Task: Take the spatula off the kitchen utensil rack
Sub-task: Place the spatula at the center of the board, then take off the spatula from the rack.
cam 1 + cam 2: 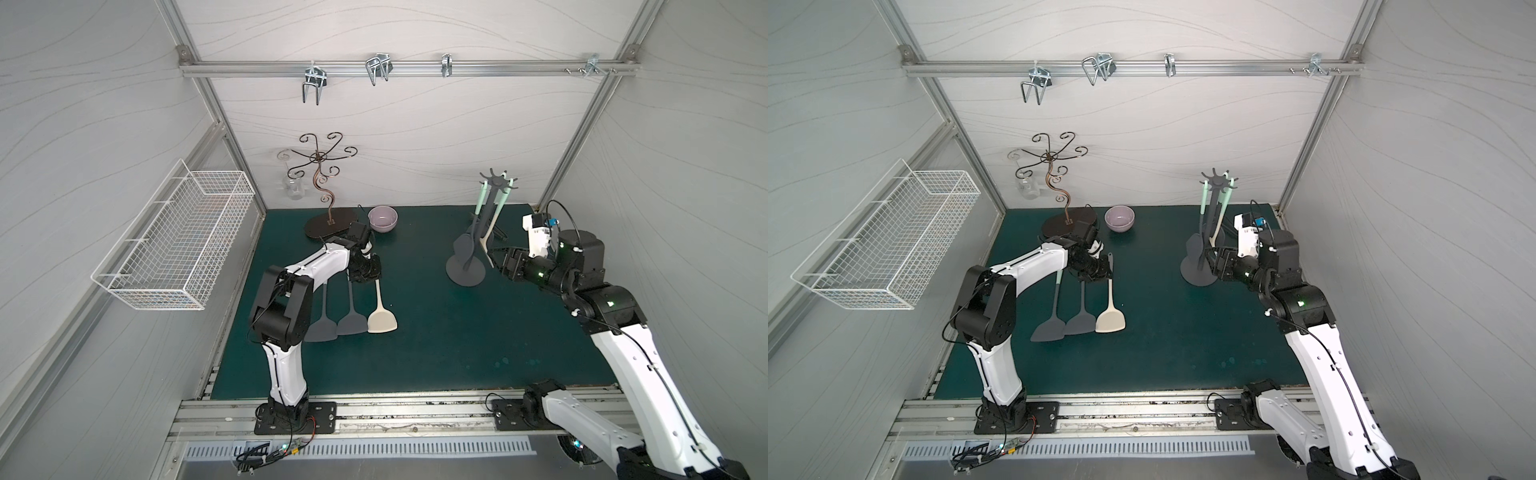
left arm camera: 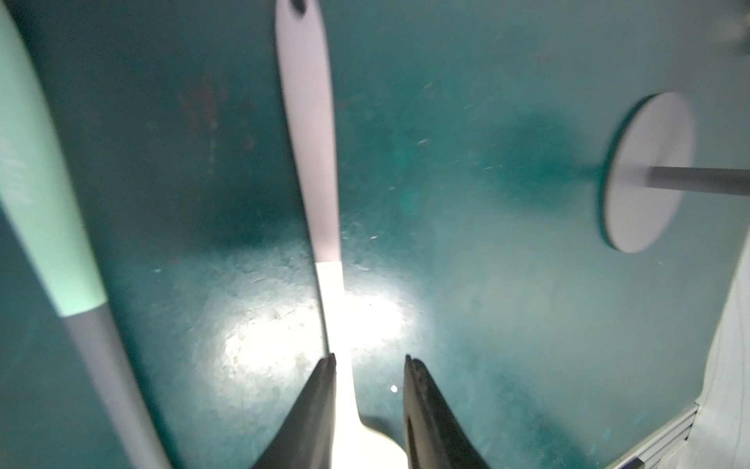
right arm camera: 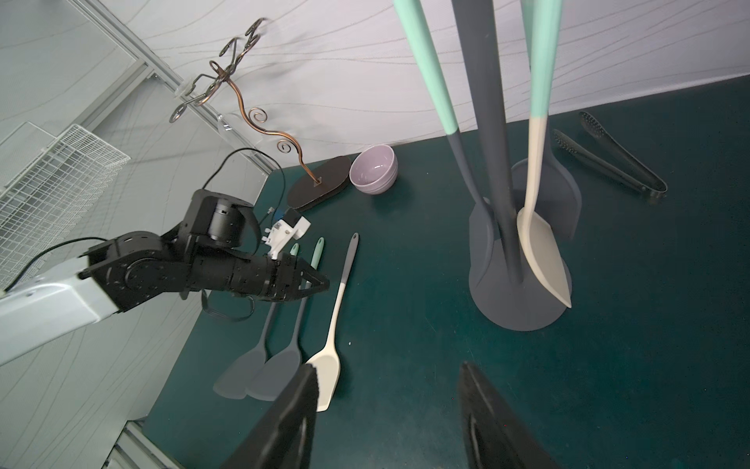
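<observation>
The dark grey kitchen utensil rack (image 1: 465, 272) (image 1: 1198, 276) (image 3: 523, 314) stands at the right of the green mat. Spatulas hang from its crown (image 1: 496, 181), among them a cream spatula (image 1: 487, 249) (image 3: 542, 260) and a grey one (image 1: 460, 249). My right gripper (image 1: 496, 257) (image 3: 387, 365) is open and empty beside the rack's base. At the left, two grey spatulas (image 1: 351, 320) and a cream spatula (image 1: 381, 318) (image 2: 308, 142) lie on the mat. My left gripper (image 1: 368, 276) (image 2: 369, 357) is open over that cream handle, which lies along one finger.
A brown scrolled-wire stand (image 1: 328, 224) with a hanging glass (image 1: 293, 183) and a purple bowl (image 1: 382, 219) sit at the back left. Black tongs (image 3: 608, 158) lie behind the rack. A white wire basket (image 1: 178, 237) hangs on the left wall.
</observation>
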You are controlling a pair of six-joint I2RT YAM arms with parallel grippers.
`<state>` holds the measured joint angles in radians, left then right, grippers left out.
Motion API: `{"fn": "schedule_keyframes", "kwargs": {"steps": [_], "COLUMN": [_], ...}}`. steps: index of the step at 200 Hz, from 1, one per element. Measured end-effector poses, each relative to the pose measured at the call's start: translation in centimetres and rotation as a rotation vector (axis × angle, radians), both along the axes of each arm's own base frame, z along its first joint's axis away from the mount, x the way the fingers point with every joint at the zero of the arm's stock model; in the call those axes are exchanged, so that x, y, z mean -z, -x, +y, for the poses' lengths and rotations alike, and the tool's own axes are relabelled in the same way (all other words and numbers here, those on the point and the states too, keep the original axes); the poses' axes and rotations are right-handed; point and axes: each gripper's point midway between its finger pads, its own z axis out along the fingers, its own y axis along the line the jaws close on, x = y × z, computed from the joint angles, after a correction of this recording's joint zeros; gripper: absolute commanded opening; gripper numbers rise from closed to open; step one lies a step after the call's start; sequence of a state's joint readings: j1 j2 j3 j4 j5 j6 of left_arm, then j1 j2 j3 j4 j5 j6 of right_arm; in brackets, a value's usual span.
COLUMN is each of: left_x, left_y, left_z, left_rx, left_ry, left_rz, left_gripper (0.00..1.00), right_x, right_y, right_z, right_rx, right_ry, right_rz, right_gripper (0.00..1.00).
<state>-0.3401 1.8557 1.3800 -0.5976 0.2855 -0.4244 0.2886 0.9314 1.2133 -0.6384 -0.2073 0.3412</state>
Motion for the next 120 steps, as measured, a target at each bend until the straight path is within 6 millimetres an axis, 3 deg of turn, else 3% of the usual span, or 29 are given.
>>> {"fn": "schedule_keyframes", "kwargs": {"steps": [29, 82, 98, 120], "left_x": [-5.4, -18.1, -21.5, -24.9], "left_y": [-0.1, 0.1, 0.3, 1.1], "left_z": [0.1, -0.5, -1.8, -5.2], "left_rx": [0.036, 0.097, 0.133, 0.226], "left_ry": [0.020, 0.111, 0.142, 0.180], "left_rz": [-0.143, -0.533, -0.664, -0.822], "left_gripper": [0.34, 0.38, 0.39, 0.43], "right_x": [-2.6, -8.9, -11.0, -12.6], "right_y": [-0.7, -2.8, -4.4, -7.0], "right_z": [-0.5, -1.9, -1.6, -0.7], "right_rx": [0.039, 0.132, 0.141, 0.132], "right_ry": [0.005, -0.001, -0.024, -0.057], "right_rz": [-0.051, -0.154, -0.171, -0.165], "right_gripper": [0.59, 0.61, 0.61, 0.61]}}
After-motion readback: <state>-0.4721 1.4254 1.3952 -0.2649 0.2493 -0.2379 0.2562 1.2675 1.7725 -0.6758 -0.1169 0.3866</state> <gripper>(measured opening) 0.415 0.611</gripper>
